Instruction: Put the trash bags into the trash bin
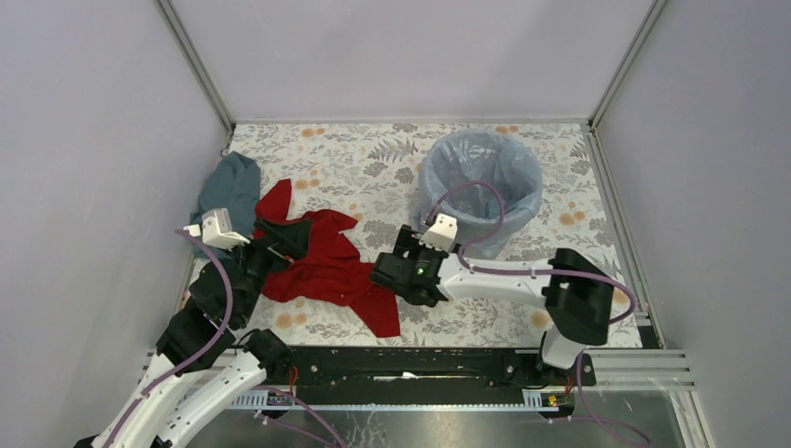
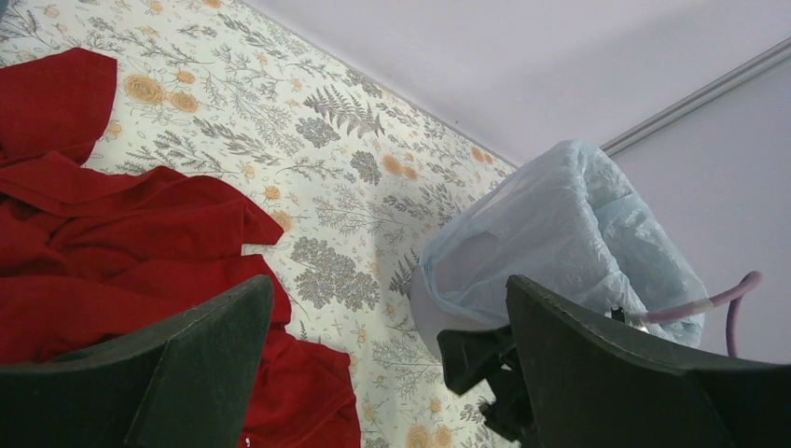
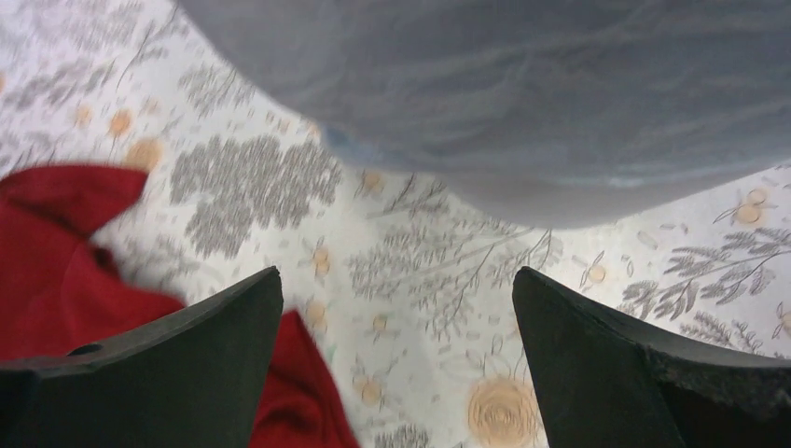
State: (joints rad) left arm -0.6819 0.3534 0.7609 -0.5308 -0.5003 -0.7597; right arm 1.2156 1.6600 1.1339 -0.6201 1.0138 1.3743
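Observation:
The trash bin (image 1: 499, 245) stands upright at the back right of the table. The pale blue trash bag (image 1: 480, 163) lines it and is folded out over its rim. In the left wrist view the bag (image 2: 569, 233) covers the bin's top, with bare grey wall (image 2: 427, 317) below. In the right wrist view the bag (image 3: 466, 75) and the bin's wall (image 3: 541, 196) fill the top, blurred. My left gripper (image 1: 280, 235) (image 2: 387, 373) is open and empty above the red cloth. My right gripper (image 1: 396, 261) (image 3: 396, 364) is open and empty, low over the table just left of the bin.
A red cloth (image 1: 322, 266) (image 2: 112, 252) (image 3: 56, 271) lies spread mid-left between the grippers. A teal-grey cloth (image 1: 233, 187) is bunched at the left wall. Walls close in the table on three sides. The right gripper's finger (image 2: 476, 355) shows in the left wrist view.

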